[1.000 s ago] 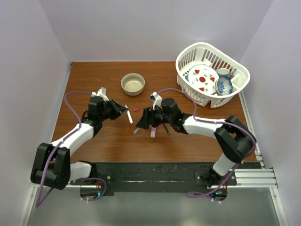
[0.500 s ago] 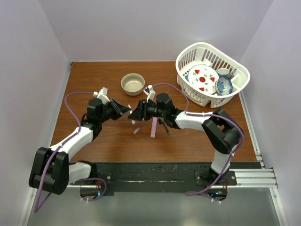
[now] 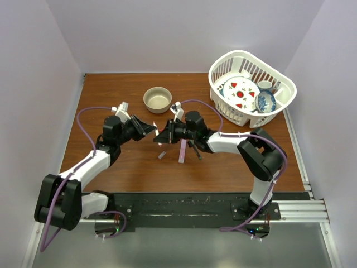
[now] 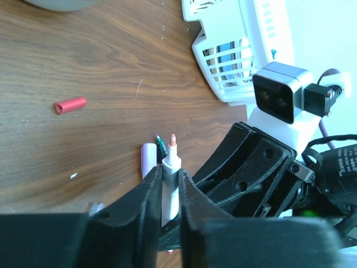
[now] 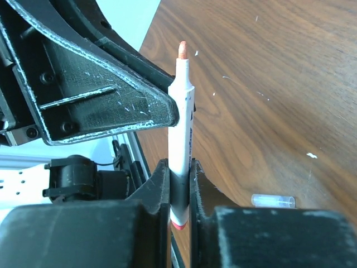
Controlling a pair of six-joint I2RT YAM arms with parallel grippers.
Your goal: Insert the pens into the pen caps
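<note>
A white-bodied pen (image 4: 170,177) with a bare orange tip (image 5: 182,49) is held at the middle of the table, between the two arms. My left gripper (image 4: 170,192) is shut on its barrel. My right gripper (image 5: 179,178) is shut on the same pen (image 5: 182,111), near its red-banded rear end. In the top view the left gripper (image 3: 148,129) and right gripper (image 3: 162,135) nearly touch. A red cap (image 4: 70,104) lies on the table, apart from both. A pink marker (image 3: 182,151), a dark pen (image 3: 196,151) and a small clear-grey cap (image 5: 273,200) also lie on the wood.
A tan round bowl (image 3: 158,99) stands behind the grippers. A white basket (image 3: 226,71) with dishes sits at the back right. The walls close in on three sides.
My right gripper moved left to meet the left one and shut on the pen's rear end. The left arm swung the pen a little right toward it.
</note>
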